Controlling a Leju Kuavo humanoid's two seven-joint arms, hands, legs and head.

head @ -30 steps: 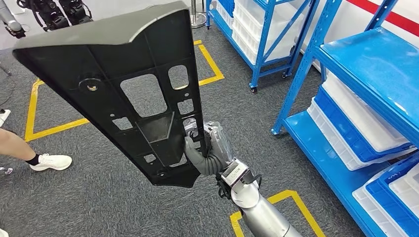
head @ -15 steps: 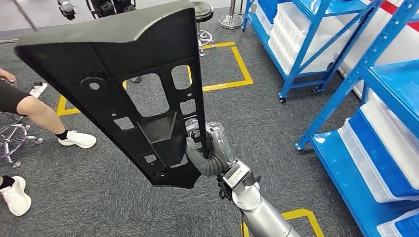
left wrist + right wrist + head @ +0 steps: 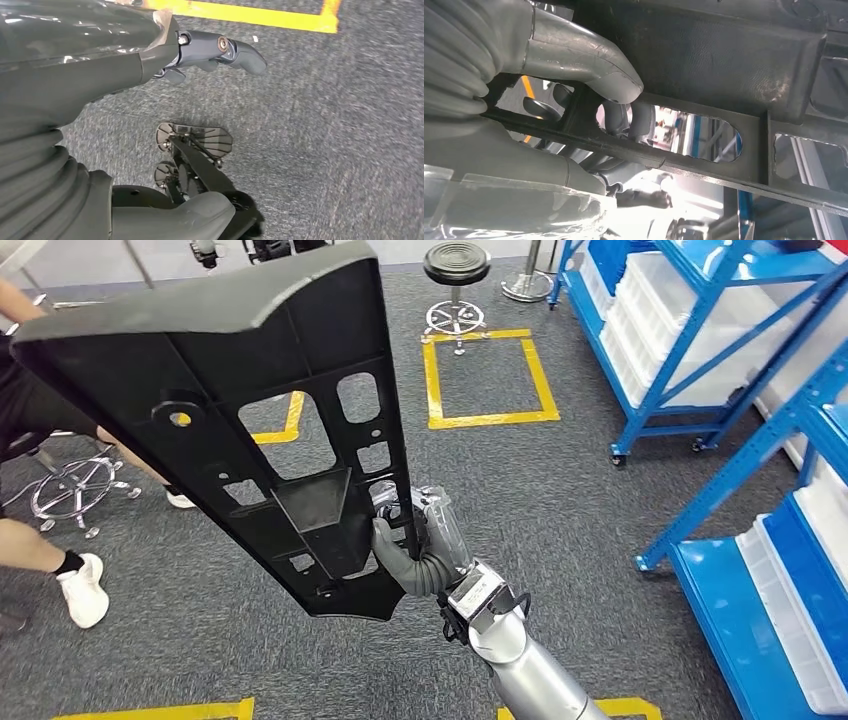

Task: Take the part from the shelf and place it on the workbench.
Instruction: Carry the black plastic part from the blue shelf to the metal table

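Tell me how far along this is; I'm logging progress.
Pickup looks done: the black part is off the blue shelf, gripped near its lower edge by the right hand, fingers through a cutout. The left hand holds nothing. Placing remains: no workbench is in sight, just carpet.

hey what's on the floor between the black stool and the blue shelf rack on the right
In the head view, a yellow tape square on grey carpet lies between the stool and the blue rack; inside the tape the carpet is bare.
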